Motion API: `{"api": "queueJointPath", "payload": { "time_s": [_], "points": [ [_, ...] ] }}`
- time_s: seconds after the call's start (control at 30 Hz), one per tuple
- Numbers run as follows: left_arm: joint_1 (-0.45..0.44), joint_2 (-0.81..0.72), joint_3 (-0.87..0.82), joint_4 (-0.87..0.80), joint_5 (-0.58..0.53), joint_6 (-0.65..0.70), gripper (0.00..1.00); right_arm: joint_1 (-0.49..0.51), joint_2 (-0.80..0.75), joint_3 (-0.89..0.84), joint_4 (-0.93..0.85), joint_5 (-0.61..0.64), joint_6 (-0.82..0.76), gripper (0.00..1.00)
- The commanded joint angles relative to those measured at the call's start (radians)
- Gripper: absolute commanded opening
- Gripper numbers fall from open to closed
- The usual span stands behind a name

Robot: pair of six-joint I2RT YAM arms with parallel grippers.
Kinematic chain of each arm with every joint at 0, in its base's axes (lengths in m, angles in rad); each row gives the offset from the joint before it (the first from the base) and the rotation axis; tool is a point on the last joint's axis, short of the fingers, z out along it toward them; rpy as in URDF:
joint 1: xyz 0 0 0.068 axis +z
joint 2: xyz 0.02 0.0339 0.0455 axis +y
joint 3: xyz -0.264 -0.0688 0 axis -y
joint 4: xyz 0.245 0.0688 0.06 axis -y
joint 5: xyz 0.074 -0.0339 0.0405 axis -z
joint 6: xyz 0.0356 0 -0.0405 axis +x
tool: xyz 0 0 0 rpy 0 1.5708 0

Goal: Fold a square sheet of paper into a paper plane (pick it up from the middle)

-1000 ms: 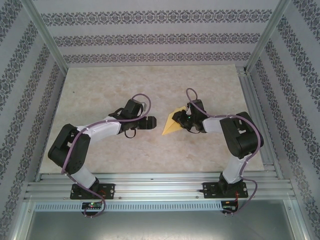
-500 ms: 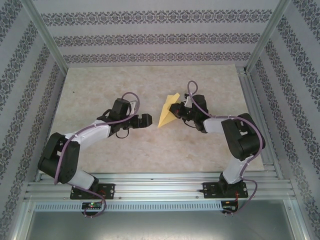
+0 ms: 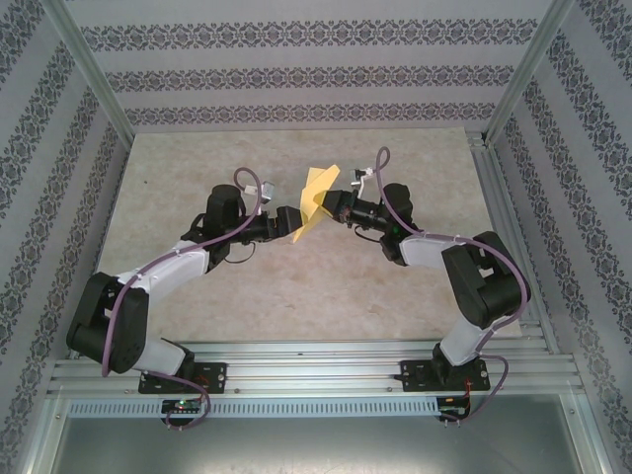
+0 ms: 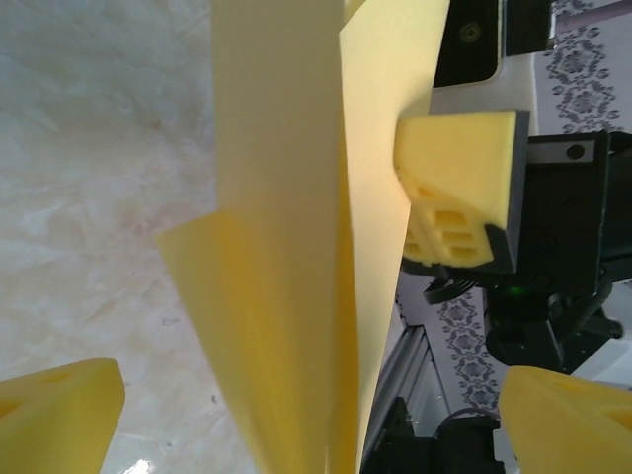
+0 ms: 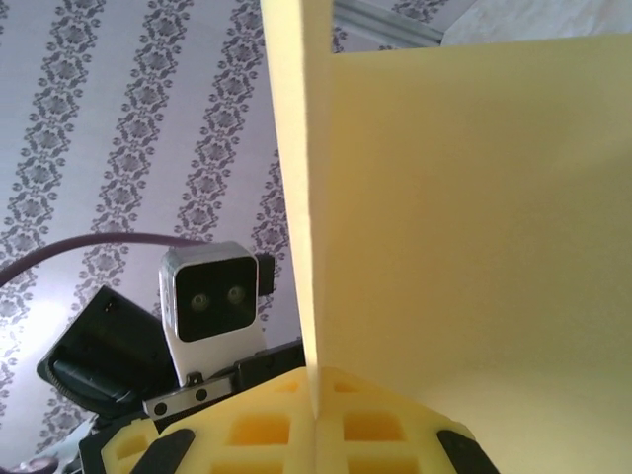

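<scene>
The folded yellow sheet of paper (image 3: pixel 314 200) is held up off the table, standing on edge between the two grippers. My right gripper (image 3: pixel 334 206) is shut on its right side; in the right wrist view the two yellow pads (image 5: pixel 375 434) meet on the paper (image 5: pixel 474 217). My left gripper (image 3: pixel 295 220) is open at the paper's lower left. In the left wrist view the paper (image 4: pixel 286 247) hangs between the left gripper's (image 4: pixel 311 395) wide-apart fingertips (image 4: pixel 59 410), touching neither. One pad of the right gripper (image 4: pixel 459 183) presses the sheet there.
The beige marbled table (image 3: pixel 197 168) lies under both arms. Patterned walls and an aluminium frame (image 3: pixel 523 69) close in the sides. A metal rail (image 3: pixel 316 370) runs along the near edge. The left wrist camera (image 5: pixel 212 301) faces the right wrist camera.
The right gripper has lifted the paper and carried it left and farther back. The left gripper has risen and turned and now straddles the paper's lower part.
</scene>
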Motion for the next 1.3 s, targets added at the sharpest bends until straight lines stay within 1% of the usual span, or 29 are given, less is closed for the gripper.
{"api": "queueJointPath", "payload": {
  "time_s": [0.0, 0.13, 0.3, 0.43, 0.67, 0.77, 0.83, 0.9, 1.0, 1.07, 1.17, 1.27],
  "points": [
    [0.007, 0.012, -0.001, 0.123, 0.058, -0.059, 0.92, 0.020, -0.020, 0.023, 0.039, -0.026, 0.018, 0.04],
    [0.008, 0.016, 0.000, 0.182, 0.053, -0.084, 0.75, 0.027, -0.018, 0.023, 0.045, -0.027, 0.029, 0.04],
    [0.007, 0.018, -0.012, 0.258, 0.059, -0.122, 0.61, 0.027, -0.006, 0.018, 0.053, -0.027, 0.041, 0.04],
    [0.007, 0.026, -0.016, 0.261, 0.060, -0.120, 0.48, 0.026, 0.000, 0.017, 0.053, -0.029, 0.046, 0.05],
    [0.008, 0.042, -0.014, 0.260, 0.059, -0.117, 0.30, 0.024, 0.000, 0.015, 0.051, -0.029, 0.045, 0.07],
    [0.006, 0.044, -0.014, 0.257, 0.056, -0.114, 0.19, 0.022, -0.002, 0.013, 0.050, -0.029, 0.045, 0.08],
    [0.008, 0.047, -0.013, 0.245, 0.047, -0.106, 0.14, 0.020, -0.007, 0.010, 0.046, -0.029, 0.043, 0.10],
    [0.006, 0.043, -0.009, 0.214, 0.036, -0.079, 0.09, 0.009, -0.024, -0.002, 0.022, -0.022, 0.025, 0.16],
    [0.007, 0.031, -0.007, 0.127, 0.004, -0.001, 0.06, -0.024, -0.080, -0.032, -0.076, 0.007, -0.037, 0.24],
    [0.007, 0.014, 0.008, 0.010, -0.048, 0.099, 0.06, -0.048, -0.137, -0.052, -0.211, 0.051, -0.119, 0.31],
    [0.006, -0.019, 0.032, -0.194, -0.191, 0.274, 0.06, -0.064, -0.245, -0.064, -0.497, 0.184, -0.287, 0.42],
    [-0.010, -0.042, 0.073, -0.388, -0.404, 0.403, 0.06, -0.057, -0.339, -0.059, -0.748, 0.377, -0.416, 0.52]
  ]
}}
